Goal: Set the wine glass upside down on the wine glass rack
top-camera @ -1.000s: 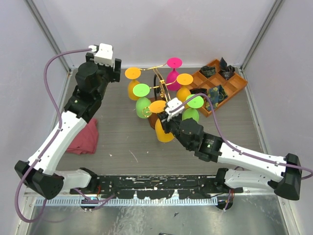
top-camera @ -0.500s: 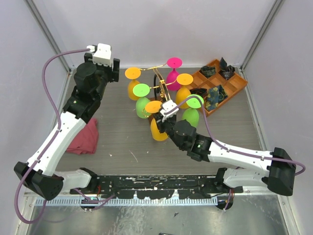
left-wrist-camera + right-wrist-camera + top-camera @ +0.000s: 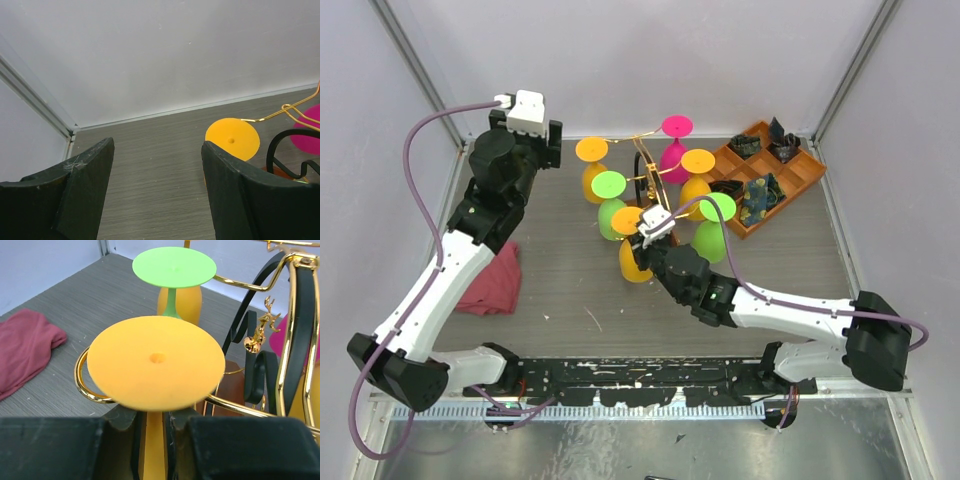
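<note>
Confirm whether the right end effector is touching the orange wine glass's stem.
Touching. The right wrist view shows the right end effector clamped on the stem of the orange wine glass, with no gap on either side.

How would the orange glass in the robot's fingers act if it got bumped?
The orange glass looks stiff, probably plastic, so it likely wouldn't bend. With its stem pinched between the right fingers and a wide foot on top, it might swing or slip. Its smooth surface looks slippery.
</note>
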